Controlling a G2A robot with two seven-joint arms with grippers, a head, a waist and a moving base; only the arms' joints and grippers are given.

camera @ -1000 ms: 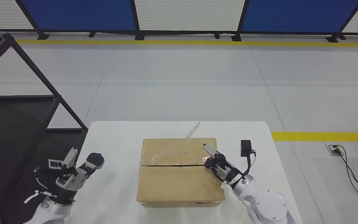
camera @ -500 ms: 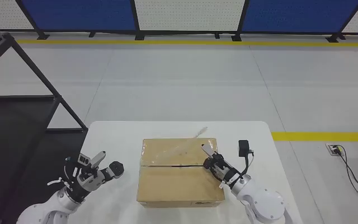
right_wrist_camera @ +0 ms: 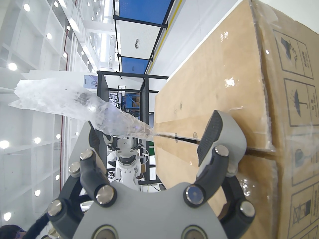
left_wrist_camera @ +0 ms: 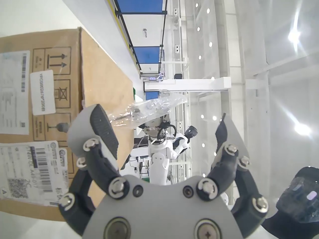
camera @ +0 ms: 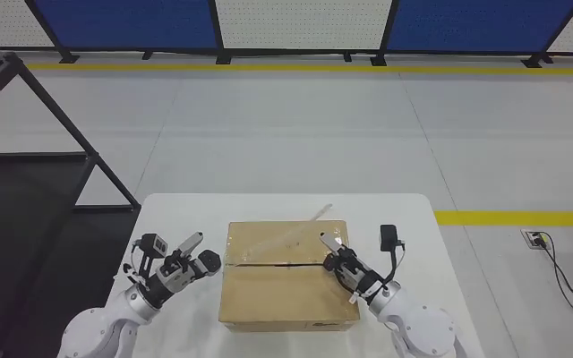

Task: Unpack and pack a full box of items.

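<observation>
White rounded arm shells (camera: 425, 327), black at joints. Left tool (left_wrist_camera: 162, 121): grey base plate, black linkage bars, silver screws, pale grey fingers (left_wrist_camera: 77, 130), black ribbed pads (left_wrist_camera: 103, 128). Right tool (right_wrist_camera: 154, 125): same build. Black cable (camera: 400, 255) loops by right wrist, small black module (camera: 390, 235) above.

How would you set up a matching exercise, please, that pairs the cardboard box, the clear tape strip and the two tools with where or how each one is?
Things
1. brown cardboard box
2. crumpled clear plastic tape strip
3. left tool
4. right tool

Places or states
A. open, at the right end of the box's top seam
B. flaps closed, in the middle of the white table
C. open, by the box's left side
D. lifted off the box top, poking past its far edge

Pairs: 1-B, 2-D, 3-C, 4-A
</observation>
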